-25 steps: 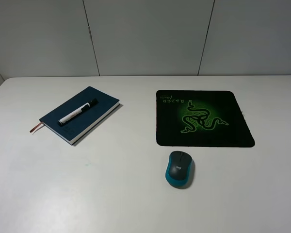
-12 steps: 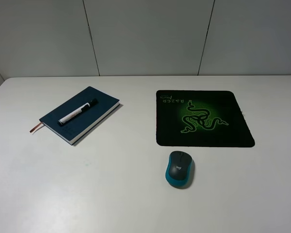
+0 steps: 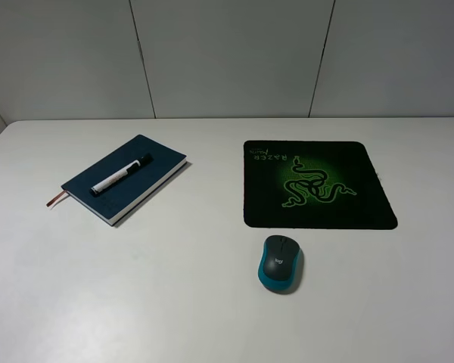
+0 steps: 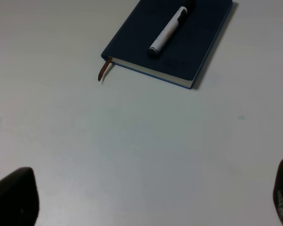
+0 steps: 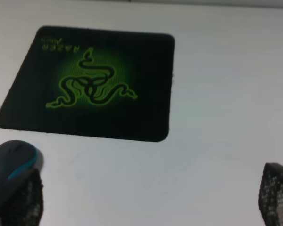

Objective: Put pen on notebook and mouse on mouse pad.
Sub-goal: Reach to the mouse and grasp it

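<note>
The white pen (image 3: 119,175) with a black cap lies diagonally on top of the navy notebook (image 3: 136,189) at the table's left. At the right lies the black mouse pad (image 3: 340,208) with its green snake emblem. The grey and teal mouse (image 3: 280,262) rests on the bare table just in front of the pad, apart from it. Neither arm shows in the high view. My left gripper (image 4: 146,197) is open and empty, some way short of the notebook (image 4: 198,42) and pen (image 4: 169,32). My right gripper (image 5: 148,197) is open and empty, with the mouse (image 5: 9,160) beside one fingertip (image 5: 19,205) and the pad (image 5: 146,94) beyond.
The white table (image 3: 197,287) ends at a grey panelled wall (image 3: 227,53) behind. A reddish-brown ribbon (image 3: 57,199) trails from the notebook's corner onto the table.
</note>
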You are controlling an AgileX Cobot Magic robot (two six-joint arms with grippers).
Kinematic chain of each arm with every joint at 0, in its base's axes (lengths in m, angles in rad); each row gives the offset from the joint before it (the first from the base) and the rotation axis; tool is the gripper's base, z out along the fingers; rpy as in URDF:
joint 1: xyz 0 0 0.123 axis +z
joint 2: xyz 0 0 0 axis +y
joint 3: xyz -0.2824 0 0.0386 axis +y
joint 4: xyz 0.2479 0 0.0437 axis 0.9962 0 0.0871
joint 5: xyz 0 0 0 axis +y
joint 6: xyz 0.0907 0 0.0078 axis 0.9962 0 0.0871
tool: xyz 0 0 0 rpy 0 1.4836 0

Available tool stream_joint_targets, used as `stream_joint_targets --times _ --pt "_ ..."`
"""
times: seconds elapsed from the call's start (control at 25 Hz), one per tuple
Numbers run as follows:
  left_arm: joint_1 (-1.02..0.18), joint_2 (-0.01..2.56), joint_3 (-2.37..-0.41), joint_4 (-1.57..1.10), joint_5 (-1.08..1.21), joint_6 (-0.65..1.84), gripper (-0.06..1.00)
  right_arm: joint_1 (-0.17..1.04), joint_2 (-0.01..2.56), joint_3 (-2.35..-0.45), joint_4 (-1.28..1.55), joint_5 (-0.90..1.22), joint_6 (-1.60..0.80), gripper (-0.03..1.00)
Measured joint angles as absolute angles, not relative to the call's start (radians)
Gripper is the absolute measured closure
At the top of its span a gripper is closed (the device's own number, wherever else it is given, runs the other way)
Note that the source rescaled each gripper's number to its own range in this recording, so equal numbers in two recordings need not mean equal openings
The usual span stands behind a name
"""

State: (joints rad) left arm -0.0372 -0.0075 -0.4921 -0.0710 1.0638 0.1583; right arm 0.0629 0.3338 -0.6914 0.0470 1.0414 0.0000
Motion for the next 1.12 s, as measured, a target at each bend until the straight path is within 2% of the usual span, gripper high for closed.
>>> stream_joint_targets --times 0.28,0.44,0.72,1.12 --pt "-0.037 -0.008 -0.492 -0.071 1.064 0.158 -0.05 0.067 0.675 -0.808 0.059 1.085 0.006 -0.03" --pt "-0.037 -0.008 -0.492 -0.071 1.064 0.158 -0.05 0.133 0.828 -0.826 0.058 1.094 0.037 -0.03" --pt "-0.037 -0.008 -0.492 -0.071 1.064 0.158 -0.05 0.283 1.05 -0.827 0.058 1.111 0.218 -0.03" --pt "-0.037 -0.008 -0.492 -0.071 1.064 0.158 -0.05 0.58 1.276 -0.828 0.058 1.037 0.472 -0.03"
